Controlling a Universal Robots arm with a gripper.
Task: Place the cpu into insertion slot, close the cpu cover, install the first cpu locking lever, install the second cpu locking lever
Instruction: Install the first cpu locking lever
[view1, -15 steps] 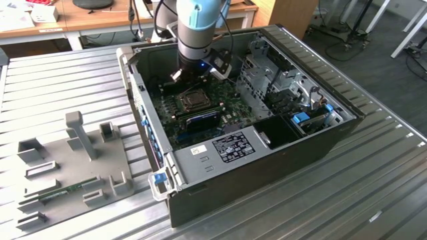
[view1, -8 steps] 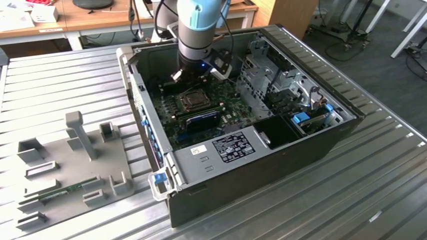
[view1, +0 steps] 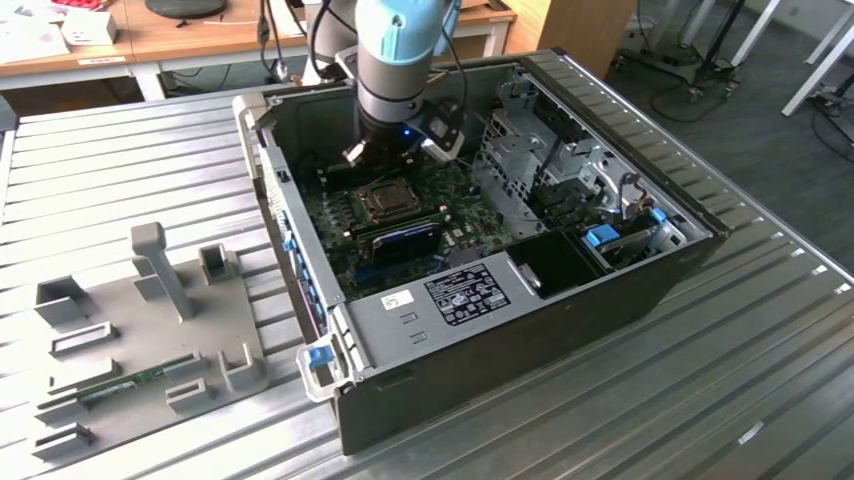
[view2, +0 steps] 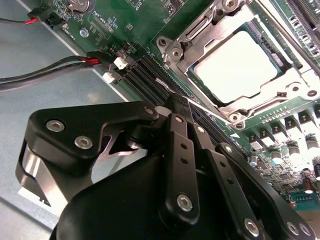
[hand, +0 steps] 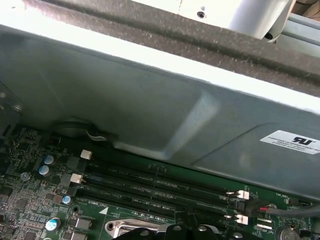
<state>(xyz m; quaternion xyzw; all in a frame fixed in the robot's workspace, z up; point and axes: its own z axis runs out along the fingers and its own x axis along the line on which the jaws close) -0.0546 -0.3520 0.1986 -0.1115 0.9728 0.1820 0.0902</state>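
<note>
Hovering: tool (view2: 187, 107) is hanging beside the insertion slot (view2: 240, 62), upper middle of frame.
Cpu (view2: 235, 67): is sitting seated under cpu cover (view2: 197, 55).
Grip: closed, cannot tell whether on anything.

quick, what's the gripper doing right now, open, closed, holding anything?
Gripper: closed; nothing visibly held. It sits over the memory slots beside the cpu cover, which lies closed over the cpu.
</note>
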